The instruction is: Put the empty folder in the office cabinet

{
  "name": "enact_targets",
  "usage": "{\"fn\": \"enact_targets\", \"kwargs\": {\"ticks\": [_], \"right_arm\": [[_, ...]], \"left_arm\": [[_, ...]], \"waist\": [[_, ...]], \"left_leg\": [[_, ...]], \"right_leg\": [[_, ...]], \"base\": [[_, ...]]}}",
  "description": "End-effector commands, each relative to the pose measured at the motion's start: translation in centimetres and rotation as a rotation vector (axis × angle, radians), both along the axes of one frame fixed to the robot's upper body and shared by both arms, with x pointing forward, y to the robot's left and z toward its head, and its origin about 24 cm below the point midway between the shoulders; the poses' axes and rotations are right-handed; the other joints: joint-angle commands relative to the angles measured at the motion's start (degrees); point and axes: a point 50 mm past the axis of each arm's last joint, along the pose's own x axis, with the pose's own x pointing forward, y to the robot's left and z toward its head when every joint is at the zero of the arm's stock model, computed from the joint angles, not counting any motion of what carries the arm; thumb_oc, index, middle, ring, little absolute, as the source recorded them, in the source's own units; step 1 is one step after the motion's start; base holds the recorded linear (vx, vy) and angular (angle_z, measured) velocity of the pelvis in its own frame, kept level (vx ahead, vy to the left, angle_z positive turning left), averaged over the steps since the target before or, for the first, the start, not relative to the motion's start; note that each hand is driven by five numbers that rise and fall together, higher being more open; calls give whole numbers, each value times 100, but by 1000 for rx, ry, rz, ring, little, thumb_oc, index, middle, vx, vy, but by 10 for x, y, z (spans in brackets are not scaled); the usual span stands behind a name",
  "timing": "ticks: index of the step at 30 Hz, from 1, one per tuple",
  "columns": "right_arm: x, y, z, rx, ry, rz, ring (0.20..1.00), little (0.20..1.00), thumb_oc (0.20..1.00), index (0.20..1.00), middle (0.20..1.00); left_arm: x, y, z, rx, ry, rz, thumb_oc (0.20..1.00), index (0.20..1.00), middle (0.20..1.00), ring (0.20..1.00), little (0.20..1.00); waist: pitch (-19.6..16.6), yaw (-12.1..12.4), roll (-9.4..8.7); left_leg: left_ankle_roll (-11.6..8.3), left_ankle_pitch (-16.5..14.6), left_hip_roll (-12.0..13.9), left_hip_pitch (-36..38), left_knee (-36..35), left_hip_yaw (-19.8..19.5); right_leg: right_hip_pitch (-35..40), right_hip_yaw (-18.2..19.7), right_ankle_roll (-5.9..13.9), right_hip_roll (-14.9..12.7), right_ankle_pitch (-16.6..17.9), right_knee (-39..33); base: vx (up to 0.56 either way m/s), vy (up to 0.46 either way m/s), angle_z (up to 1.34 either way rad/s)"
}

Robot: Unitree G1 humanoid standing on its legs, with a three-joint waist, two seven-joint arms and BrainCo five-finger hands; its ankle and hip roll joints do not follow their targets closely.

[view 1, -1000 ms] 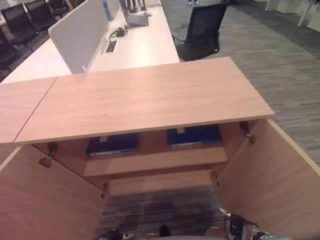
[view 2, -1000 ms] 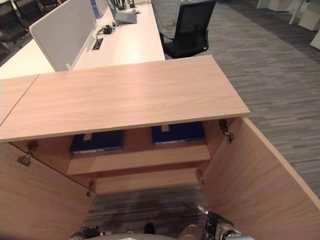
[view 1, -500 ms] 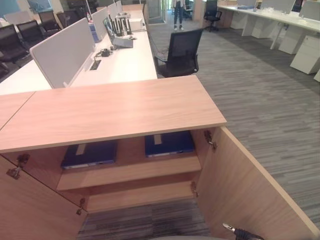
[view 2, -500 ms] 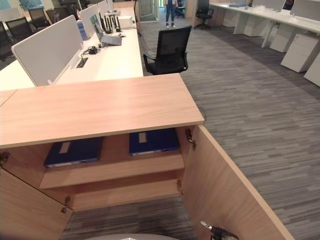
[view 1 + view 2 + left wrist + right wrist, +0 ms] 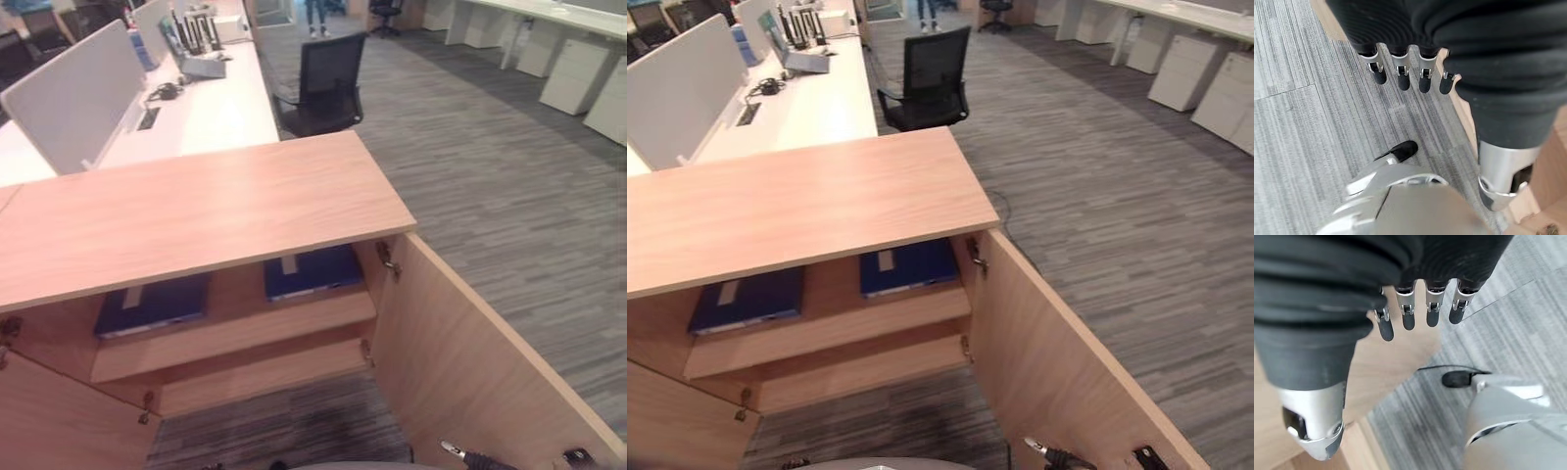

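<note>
Folders fill the upper shelf (image 5: 235, 333) of the open office cabinet (image 5: 196, 211): one blue folder (image 5: 312, 271) lies flat on the right half, a second blue folder (image 5: 152, 305) flat on the left half, the two apart and both just under the wooden top (which of them is the empty one cannot be told from here). Each carries a pale label strip on its cover. The right door (image 5: 470, 362) stands swung wide toward the near right, the left door (image 5: 59, 421) open at the near left, and a lower shelf (image 5: 265, 372) sits bare of folders above the grey striped carpet (image 5: 490, 157). The left hand (image 5: 1405, 73) hangs over the carpet beside a wooden edge, fingers straight and slightly spread, holding nothing. The right hand (image 5: 1420, 308) hangs likewise, fingers straight over wood panel and carpet, nothing in its grasp. Beyond the cabinet a white desk (image 5: 206, 108) with a grey divider screen (image 5: 73, 98) runs to the far side, a black office chair (image 5: 318, 83) drawn up at its right.
</note>
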Motion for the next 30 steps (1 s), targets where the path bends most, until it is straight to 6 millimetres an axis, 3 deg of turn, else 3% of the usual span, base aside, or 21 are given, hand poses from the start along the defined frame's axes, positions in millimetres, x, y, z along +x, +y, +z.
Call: {"fn": "enact_targets", "kwargs": {"ticks": [1,6,9,12,16,17,20,23,28,30], "right_arm": [[24,-10,8,-73,-38,35,1000,1000,1000,1000,1000],[7,-23,9,-102,7,1,1000,1000,1000,1000,1000],[-1,-29,11,-114,23,-28,1000,1000,1000,1000,1000],[-9,-40,14,-137,37,-64,1000,1000,1000,1000,1000],[-17,-45,15,-142,57,-93,1000,1000,1000,1000,1000],[-20,-45,15,-141,64,-101,1000,1000,1000,1000,1000],[-20,-45,15,-141,63,-108,1000,1000,1000,1000,1000],[-22,-44,14,-138,65,-112,1000,1000,1000,1000,1000],[-13,-47,17,-155,47,-90,1000,1000,1000,1000,1000],[0,-50,20,-174,11,-90,1000,1000,1000,1000,1000]], "left_arm": [[3,3,1,-1,3,43,1000,1000,1000,1000,1000],[-1,6,1,7,16,48,1000,1000,1000,1000,1000],[-1,6,1,4,15,46,1000,1000,1000,1000,1000],[4,7,2,6,5,48,1000,1000,1000,1000,1000],[7,12,3,18,-6,58,1000,1000,1000,1000,1000],[11,13,4,25,-20,58,1000,1000,1000,1000,1000],[12,13,5,24,-26,57,1000,1000,1000,1000,1000],[20,6,5,10,-53,26,1000,1000,1000,1000,1000],[36,2,7,10,-100,-26,1000,1000,1000,1000,1000],[39,3,8,22,-111,-34,1000,1000,1000,1000,1000]], "waist": [[38,48,-215],[92,8,-218],[203,-26,-258],[317,-92,-382],[286,-212,-420],[280,-252,-408],[262,-290,-414],[145,-357,-282],[94,-402,-163],[147,-347,-112]], "left_leg": [[-19,-156,123,-203,196,-386],[-60,-132,252,-344,467,-454],[-36,-365,268,-489,1019,-507],[189,-1021,-17,-680,2040,-673],[308,-1304,-223,-663,2662,-772],[333,-1381,-396,-635,2990,-995],[334,-1364,-479,-625,2926,-1073],[293,-1681,-638,68,1462,-1083],[319,-1487,-877,279,497,-1207],[409,-1340,-1092,334,63,-1319]], "right_leg": [[-34,145,-74,357,-96,-374],[-13,171,-160,462,-124,-374],[27,194,-211,452,-100,-374],[-54,153,-232,311,-10,-374],[-221,123,-208,279,87,-374],[-298,105,-194,285,153,-374],[-352,77,-172,258,184,-374],[-530,12,-51,214,322,-374],[-990,-191,92,-33,698,-374],[-1210,-247,195,-162,882,-374]], "base": [[-82,-169,-34],[-51,-108,-16],[-72,-69,-7],[-123,-26,-12],[-68,25,-11],[-85,95,19],[-30,55,24],[-25,160,12],[-119,154,47],[-181,193,12]]}}
